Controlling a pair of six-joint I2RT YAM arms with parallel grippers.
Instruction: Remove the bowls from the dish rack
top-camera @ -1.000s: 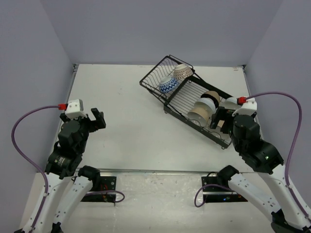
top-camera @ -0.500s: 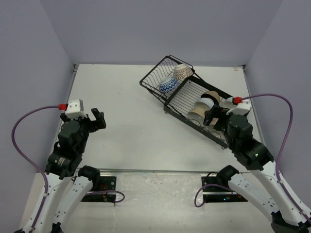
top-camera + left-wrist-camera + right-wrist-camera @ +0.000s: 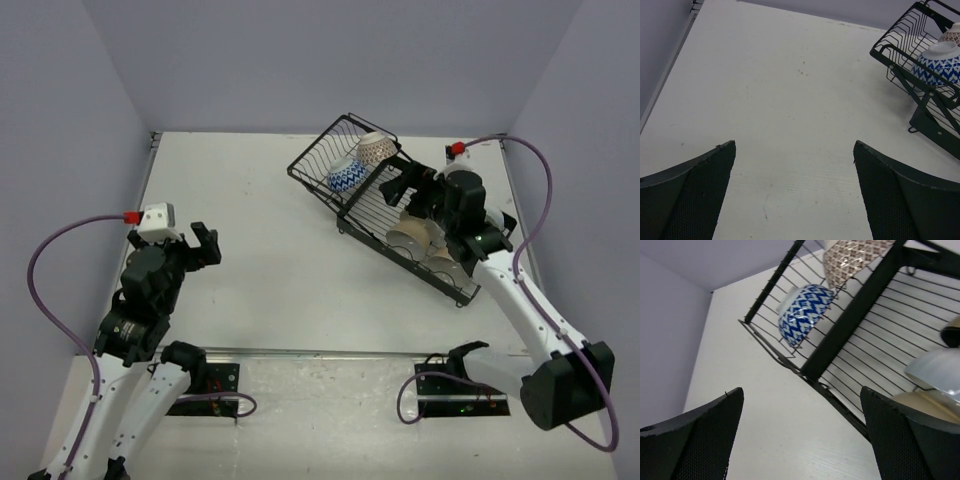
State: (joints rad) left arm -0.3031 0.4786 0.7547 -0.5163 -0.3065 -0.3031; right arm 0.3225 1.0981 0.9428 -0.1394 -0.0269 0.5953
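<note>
Nothing is unloaded yet: the dish rack [image 3: 372, 205] sits at the far right of the table [image 3: 250, 190], and every visible bowl is in it. The right gripper [image 3: 402, 188] hangs over the slotted tray, fingers apart and empty; the left gripper [image 3: 200, 243] is well apart at near left, also spread and empty. At least six to go: the blue zigzag bowl [image 3: 805, 315] and brown speckled bowl [image 3: 852, 257] in the basket end, the tan and white bowls [image 3: 934, 371] in the tray.

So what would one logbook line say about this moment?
left hand open, empty | right hand open, empty, over black wire dish rack | blue-white zigzag bowl in rack
</note>
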